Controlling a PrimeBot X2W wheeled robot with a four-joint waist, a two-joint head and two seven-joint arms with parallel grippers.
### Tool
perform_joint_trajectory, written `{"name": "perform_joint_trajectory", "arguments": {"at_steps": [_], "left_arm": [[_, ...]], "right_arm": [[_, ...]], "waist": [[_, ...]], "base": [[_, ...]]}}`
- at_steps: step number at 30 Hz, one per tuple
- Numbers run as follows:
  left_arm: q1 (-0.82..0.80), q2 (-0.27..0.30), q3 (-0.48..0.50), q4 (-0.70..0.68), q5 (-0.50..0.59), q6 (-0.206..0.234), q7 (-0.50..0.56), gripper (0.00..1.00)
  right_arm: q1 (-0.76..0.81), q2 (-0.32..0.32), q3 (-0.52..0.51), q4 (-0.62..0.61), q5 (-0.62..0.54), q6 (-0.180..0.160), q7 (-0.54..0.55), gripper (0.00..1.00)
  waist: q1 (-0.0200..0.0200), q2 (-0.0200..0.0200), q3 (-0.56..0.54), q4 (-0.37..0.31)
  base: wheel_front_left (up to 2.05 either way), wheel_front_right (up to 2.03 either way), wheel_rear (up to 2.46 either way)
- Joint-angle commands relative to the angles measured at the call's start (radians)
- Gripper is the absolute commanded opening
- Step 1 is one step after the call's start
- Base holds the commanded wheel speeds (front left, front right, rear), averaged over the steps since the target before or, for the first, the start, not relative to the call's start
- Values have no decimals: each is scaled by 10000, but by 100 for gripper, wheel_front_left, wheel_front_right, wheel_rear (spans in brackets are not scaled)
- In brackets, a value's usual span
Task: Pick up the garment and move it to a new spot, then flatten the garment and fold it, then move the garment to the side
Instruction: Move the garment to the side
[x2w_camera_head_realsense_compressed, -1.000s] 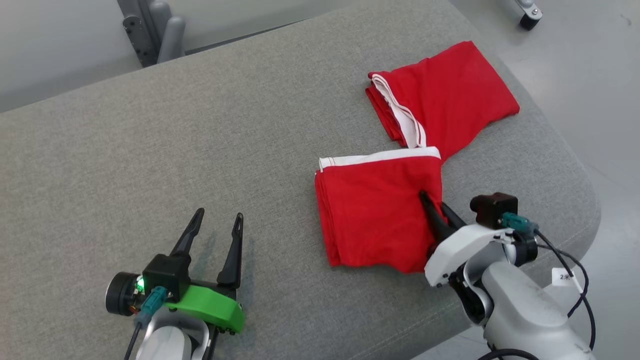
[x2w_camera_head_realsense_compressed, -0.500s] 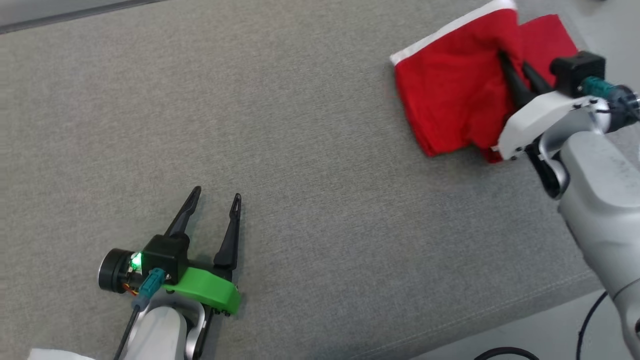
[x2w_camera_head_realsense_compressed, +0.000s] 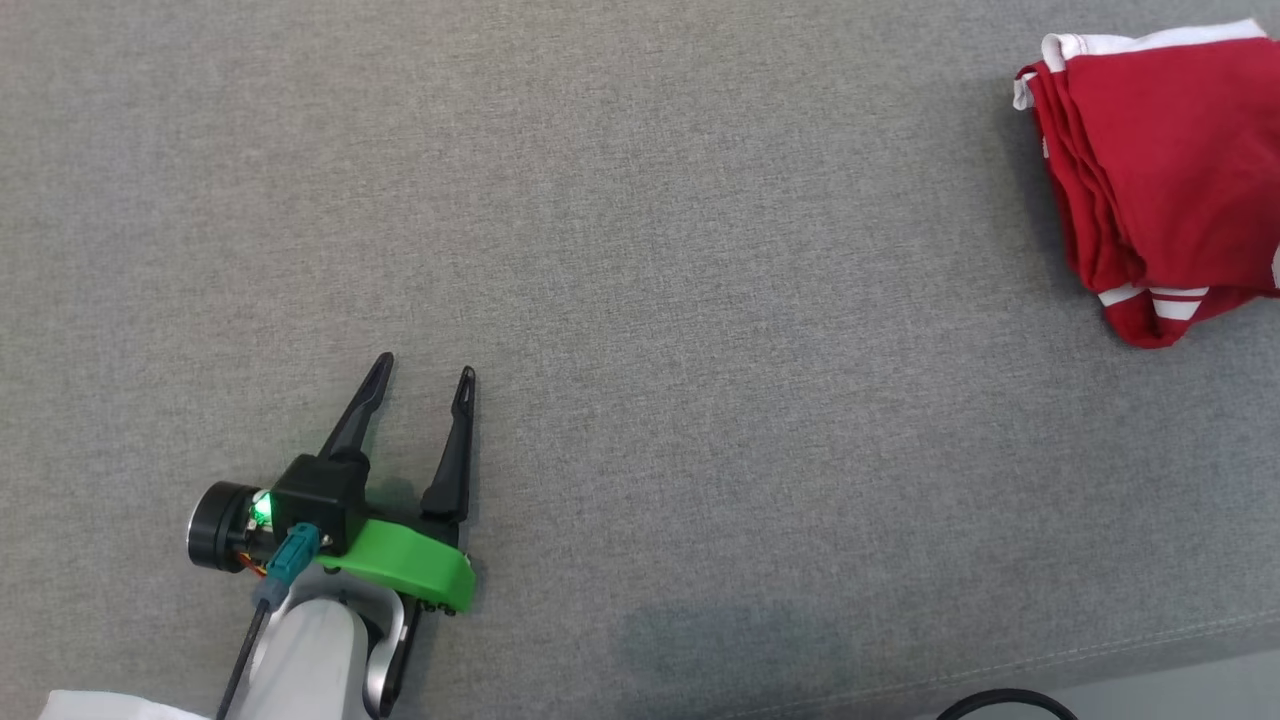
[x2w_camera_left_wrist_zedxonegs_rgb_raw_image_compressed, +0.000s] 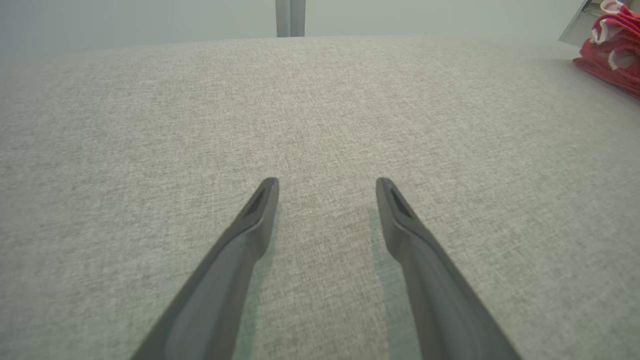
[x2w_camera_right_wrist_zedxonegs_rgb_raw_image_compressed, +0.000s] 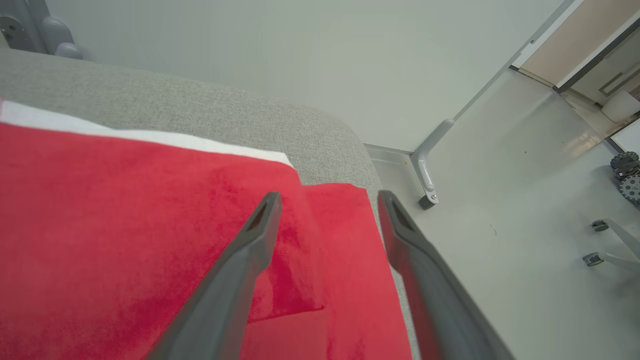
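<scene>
The red garment (x2w_camera_head_realsense_compressed: 1160, 170) with white trim lies folded in a layered stack at the right edge of the head view, on the grey cushion (x2w_camera_head_realsense_compressed: 700, 300). From the left wrist camera the garment (x2w_camera_left_wrist_zedxonegs_rgb_raw_image_compressed: 612, 50) sits far off at the upper right. My left gripper (x2w_camera_head_realsense_compressed: 425, 368) rests open low on the cushion at the lower left, its fingers (x2w_camera_left_wrist_zedxonegs_rgb_raw_image_compressed: 327, 181) empty and well apart from the cloth. My right gripper (x2w_camera_right_wrist_zedxonegs_rgb_raw_image_compressed: 327, 197) hangs open just over the garment (x2w_camera_right_wrist_zedxonegs_rgb_raw_image_compressed: 125, 225), by the cushion's rounded end, with nothing between its fingers.
Beyond the cushion's end lies pale floor with a grey metal leg (x2w_camera_right_wrist_zedxonegs_rgb_raw_image_compressed: 427, 170) and small wheels (x2w_camera_right_wrist_zedxonegs_rgb_raw_image_compressed: 625, 175) farther right. The cushion's front seam (x2w_camera_head_realsense_compressed: 1100, 650) and a black cable (x2w_camera_head_realsense_compressed: 1010, 700) run along the bottom right of the head view.
The head camera has swung, shifting the whole picture. The right gripper carried the folded garment onto another folded red garment and let go; it has left the head view. The left arm moved too.
</scene>
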Motion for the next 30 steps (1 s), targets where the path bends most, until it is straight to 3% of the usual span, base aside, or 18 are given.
{"name": "perform_joint_trajectory", "arguments": {"at_steps": [1, 5, 10, 13, 20, 30], "left_arm": [[-57, -27, 32, 21, 28, -26, 7, 100], [199, -60, 322, 93, -43, -27, 7, 100], [512, -117, 566, 198, -48, -27, 7, 100], [700, -133, 706, 237, -117, 21, 7, 100], [1274, -159, 1038, 386, -461, 121, 9, 100], [2027, -158, 1509, 390, -631, 315, 7, 100]], "right_arm": [[223, -24, -349, -128, -327, -22, 5, 100], [807, 753, -1926, -1260, -1257, -21, 5, 100], [1878, 2074, -2432, -3281, -1553, -22, 7, 100], [2534, 2740, -2206, -4127, -1351, -21, 7, 100], [4260, 3586, -1382, -5296, -476, -21, 5, 100], [6257, 4070, -265, -5448, -54, -23, 7, 100]], "waist": [[-1, -1, -44, 140], [-1, -1, -428, 161], [-1, -1, -1080, 147], [-1, -1, -1487, 197], [-1, -1, -2483, 501], [-1, -1, -3504, 757]], "base": [[0, 0, 0], [0, 0, 0], [0, 0, 0], [0, 0, 0], [0, 0, 0], [0, 0, 0]]}}
